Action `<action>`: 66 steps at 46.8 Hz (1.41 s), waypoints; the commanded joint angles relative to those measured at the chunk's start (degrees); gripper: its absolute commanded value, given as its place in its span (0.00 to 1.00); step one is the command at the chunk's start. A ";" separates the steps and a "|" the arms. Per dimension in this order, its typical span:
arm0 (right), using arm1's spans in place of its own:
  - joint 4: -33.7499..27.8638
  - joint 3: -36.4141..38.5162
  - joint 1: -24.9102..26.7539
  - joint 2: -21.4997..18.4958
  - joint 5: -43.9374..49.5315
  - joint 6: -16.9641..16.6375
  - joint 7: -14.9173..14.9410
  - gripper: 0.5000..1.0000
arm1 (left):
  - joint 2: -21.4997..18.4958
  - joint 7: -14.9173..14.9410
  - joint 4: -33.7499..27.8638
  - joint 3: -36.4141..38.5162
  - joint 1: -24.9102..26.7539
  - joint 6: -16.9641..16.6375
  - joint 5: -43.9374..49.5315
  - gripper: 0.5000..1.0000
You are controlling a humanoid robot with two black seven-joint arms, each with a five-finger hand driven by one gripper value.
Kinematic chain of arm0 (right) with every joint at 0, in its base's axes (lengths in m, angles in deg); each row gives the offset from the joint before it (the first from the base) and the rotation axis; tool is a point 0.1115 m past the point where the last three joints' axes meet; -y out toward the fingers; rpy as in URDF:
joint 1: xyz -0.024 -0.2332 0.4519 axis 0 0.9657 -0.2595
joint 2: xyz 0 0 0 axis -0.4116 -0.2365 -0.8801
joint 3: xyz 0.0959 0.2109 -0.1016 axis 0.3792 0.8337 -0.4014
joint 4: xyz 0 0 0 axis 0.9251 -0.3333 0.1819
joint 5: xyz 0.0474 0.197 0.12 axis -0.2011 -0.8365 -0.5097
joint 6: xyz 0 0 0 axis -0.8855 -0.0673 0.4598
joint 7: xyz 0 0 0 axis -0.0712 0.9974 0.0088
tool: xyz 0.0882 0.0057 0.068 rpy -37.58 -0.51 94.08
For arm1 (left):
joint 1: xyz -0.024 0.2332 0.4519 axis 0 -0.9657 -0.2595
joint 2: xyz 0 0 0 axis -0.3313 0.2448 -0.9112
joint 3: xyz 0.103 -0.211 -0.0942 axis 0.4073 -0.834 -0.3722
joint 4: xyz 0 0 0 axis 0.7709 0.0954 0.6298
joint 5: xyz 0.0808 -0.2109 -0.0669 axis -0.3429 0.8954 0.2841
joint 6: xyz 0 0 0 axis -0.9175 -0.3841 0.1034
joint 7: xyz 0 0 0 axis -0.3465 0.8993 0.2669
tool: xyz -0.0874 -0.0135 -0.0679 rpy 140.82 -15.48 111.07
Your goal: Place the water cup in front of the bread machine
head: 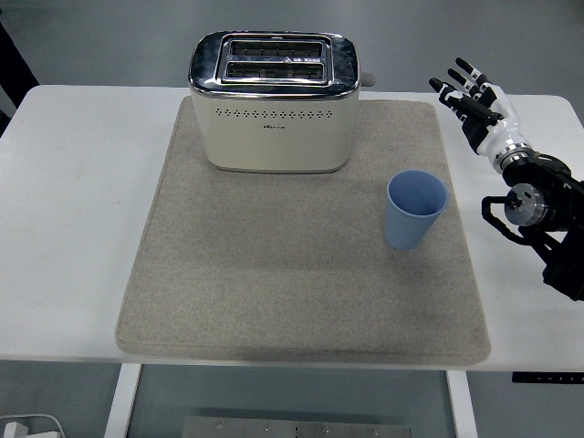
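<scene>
A light blue cup [415, 209] stands upright on the grey mat [301, 274], to the right of and nearer than the cream and chrome toaster [274, 100]. My right hand [474, 105] hovers over the mat's far right corner, beyond and to the right of the cup, well apart from it. Its fingers are spread and hold nothing. The black right arm [543, 214] comes in from the right edge. No left arm shows.
The mat lies on a white table [73, 219]. Bare mat stretches in front of the toaster. A dark shape, maybe a person's clothing [11, 68], shows at the top left edge beyond the table.
</scene>
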 commanded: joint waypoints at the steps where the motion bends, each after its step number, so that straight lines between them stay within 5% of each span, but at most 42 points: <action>1: -0.01 0.17 -0.07 -0.17 -0.34 2.02 -0.08 0.84 | 0.00 0.00 -0.06 0.00 0.08 0.00 0.00 1.00; 18: 0.17 -0.62 -0.16 -0.17 -0.17 1.41 -1.40 0.84 | 0.00 0.00 0.03 0.00 -0.01 0.00 0.00 1.00; 28: 0.17 -0.79 -0.77 -0.17 3.25 0.97 -0.09 0.84 | 0.00 0.00 0.03 0.00 -0.01 0.00 0.00 1.00; 39: 0.17 -0.53 -0.69 -0.17 9.06 4.39 1.76 0.84 | 0.00 0.00 0.03 0.00 -0.01 0.08 0.00 1.00; 52: 0.43 -0.79 -0.16 0.18 10.03 2.81 2.20 0.84 | 0.00 0.00 0.03 0.00 -0.01 0.08 0.00 1.00; 60: 2.80 -0.53 2.21 5.45 11.70 -2.72 2.38 0.84 | 0.00 0.00 0.03 0.00 0.08 0.08 0.00 1.00; 66: 9.47 -0.53 4.67 11.42 11.87 -4.22 5.45 0.84 | 0.00 0.00 0.03 0.00 -0.01 0.00 0.00 1.00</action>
